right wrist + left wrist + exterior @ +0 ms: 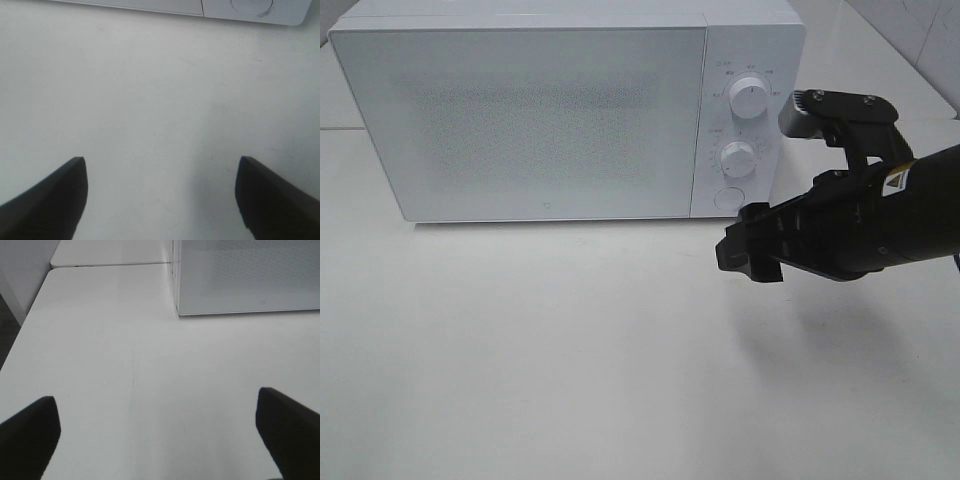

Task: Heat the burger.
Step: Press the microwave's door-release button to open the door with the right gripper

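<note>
Though door shut, microwave point(530, 120) perhaps occupied

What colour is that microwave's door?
White, with a fine grey speckled dot pattern across the microwave door; it shows best in the exterior high view.

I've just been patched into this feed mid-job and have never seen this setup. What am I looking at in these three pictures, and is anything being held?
This is a two-armed robot at a white table. The big picture comes from a camera mounted high. It shows a white microwave with its door shut, two knobs and a round button. The black right gripper hangs in front of that button.

The other two pictures come from cameras on the wrists, looking out between dark fingers. In the right one, the fingers stand apart over bare table. In the left one, the left gripper is wide open, beside the microwave's corner.

Nothing is held. No burger is in view.
</note>
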Controlling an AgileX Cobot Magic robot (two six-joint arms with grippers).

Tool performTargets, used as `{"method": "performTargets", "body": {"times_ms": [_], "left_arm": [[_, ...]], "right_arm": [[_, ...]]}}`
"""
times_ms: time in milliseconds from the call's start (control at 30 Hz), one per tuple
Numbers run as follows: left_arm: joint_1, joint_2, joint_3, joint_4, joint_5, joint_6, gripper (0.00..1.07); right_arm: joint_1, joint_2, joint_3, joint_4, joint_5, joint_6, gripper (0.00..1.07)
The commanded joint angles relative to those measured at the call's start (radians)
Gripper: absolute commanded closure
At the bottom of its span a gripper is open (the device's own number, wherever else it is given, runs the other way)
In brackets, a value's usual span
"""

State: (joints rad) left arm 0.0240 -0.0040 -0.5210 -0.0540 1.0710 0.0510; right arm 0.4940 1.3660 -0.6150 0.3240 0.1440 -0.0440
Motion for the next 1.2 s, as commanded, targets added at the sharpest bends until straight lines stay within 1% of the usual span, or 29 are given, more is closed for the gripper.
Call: {"method": "performTargets", "body": {"times_ms": [33, 100, 133, 233, 300, 333, 367, 400, 433, 500, 533, 600, 633, 667, 700, 733, 800, 833, 867, 900, 933, 967, 1000, 1033, 1067, 1100, 1133, 1200], "left_arm": [[0.001, -0.018, 0.004, 0.0, -0.003, -0.001, 0.07], [0.001, -0.018, 0.004, 0.0, -0.003, -0.001, 0.07], [0.001, -0.018, 0.004, 0.0, -0.003, -0.001, 0.07], [0.001, -0.018, 0.004, 0.0, -0.003, -0.001, 0.07], [0.001, -0.018, 0.004, 0.0, -0.003, -0.001, 0.07], [0.001, -0.018, 0.004, 0.0, -0.003, -0.001, 0.07], [0.001, -0.018, 0.004, 0.0, -0.003, -0.001, 0.07], [0.001, -0.018, 0.004, 0.0, -0.003, -0.001, 0.07], [0.001, -0.018, 0.004, 0.0, -0.003, -0.001, 0.07], [0.001, -0.018, 0.004, 0.0, -0.003, -0.001, 0.07], [0.001, -0.018, 0.004, 0.0, -0.003, -0.001, 0.07], [0.001, -0.018, 0.004, 0.0, -0.003, -0.001, 0.07], [0.001, -0.018, 0.004, 0.0, -0.003, -0.001, 0.07], [0.001, -0.018, 0.004, 0.0, -0.003, -0.001, 0.07], [0.001, -0.018, 0.004, 0.0, -0.003, -0.001, 0.07], [0.001, -0.018, 0.004, 0.0, -0.003, -0.001, 0.07], [0.001, -0.018, 0.004, 0.0, -0.003, -0.001, 0.07], [0.001, -0.018, 0.004, 0.0, -0.003, -0.001, 0.07], [0.001, -0.018, 0.004, 0.0, -0.003, -0.001, 0.07], [0.001, -0.018, 0.004, 0.0, -0.003, -0.001, 0.07], [0.001, -0.018, 0.004, 0.0, -0.003, -0.001, 0.07], [0.001, -0.018, 0.004, 0.0, -0.003, -0.001, 0.07], [0.001, -0.018, 0.004, 0.0, -0.003, -0.001, 0.07], [0.001, -0.018, 0.004, 0.0, -0.003, -0.001, 0.07], [0.001, -0.018, 0.004, 0.0, -0.003, -0.001, 0.07], [0.001, -0.018, 0.004, 0.0, -0.003, -0.001, 0.07], [0.001, -0.018, 0.004, 0.0, -0.003, -0.001, 0.07], [0.001, -0.018, 0.004, 0.0, -0.003, -0.001, 0.07]], "right_arm": [[-0.005, -0.073, -0.01, -0.105, 0.146, -0.007, 0.27], [-0.005, -0.094, -0.01, -0.126, 0.181, 0.005, 0.27], [-0.005, -0.139, -0.01, -0.17, 0.242, 0.034, 0.27], [-0.005, -0.188, -0.01, -0.201, 0.292, 0.044, 0.28], [-0.005, -0.276, -0.01, -0.237, 0.364, 0.063, 0.28], [-0.005, -0.276, -0.01, -0.237, 0.364, 0.063, 0.28], [-0.005, -0.31, -0.01, -0.242, 0.382, 0.069, 0.29], [-0.005, -0.378, -0.01, -0.254, 0.427, 0.076, 0.29], [-0.005, -0.378, -0.01, -0.254, 0.427, 0.076, 0.29], [-0.005, -0.464, -0.01, -0.274, 0.496, 0.092, 0.29], [-0.005, -0.464, -0.01, -0.274, 0.496, 0.092, 0.29], [-0.005, -0.551, -0.01, -0.299, 0.575, 0.1, 0.31], [-0.005, -0.551, -0.01, -0.299, 0.575, 0.1, 0.31], [-0.005, -0.618, -0.01, -0.324, 0.628, 0.108, 0.31], [-0.005, -0.654, -0.01, -0.338, 0.651, 0.117, 0.31], [-0.005, -0.654, -0.01, -0.338, 0.651, 0.117, 0.31], [-0.005, -0.754, -0.01, -0.383, 0.714, 0.14, 0.31], [-0.005, -0.754, -0.01, -0.383, 0.714, 0.14, 0.31], [-0.016, -0.809, -0.01, -0.409, 0.753, 0.153, 0.31], [-0.016, -0.809, -0.01, -0.409, 0.753, 0.153, 0.31], [-0.032, -0.835, -0.01, -0.417, 0.775, 0.156, 0.31], [-0.074, -0.886, -0.01, -0.422, 0.813, 0.155, 0.31], [-0.074, -0.886, -0.01, -0.422, 0.813, 0.155, 0.31], [-0.097, -0.907, -0.01, -0.422, 0.826, 0.151, 0.31], [-0.155, -0.96, -0.01, -0.422, 0.85, 0.135, 0.31], [-0.155, -0.96, -0.01, -0.422, 0.85, 0.135, 0.31], [-0.205, -1.009, -0.005, -0.421, 0.86, 0.116, 0.31], [-0.222, -1.037, -0.001, -0.421, 0.863, 0.111, 0.31]]}}
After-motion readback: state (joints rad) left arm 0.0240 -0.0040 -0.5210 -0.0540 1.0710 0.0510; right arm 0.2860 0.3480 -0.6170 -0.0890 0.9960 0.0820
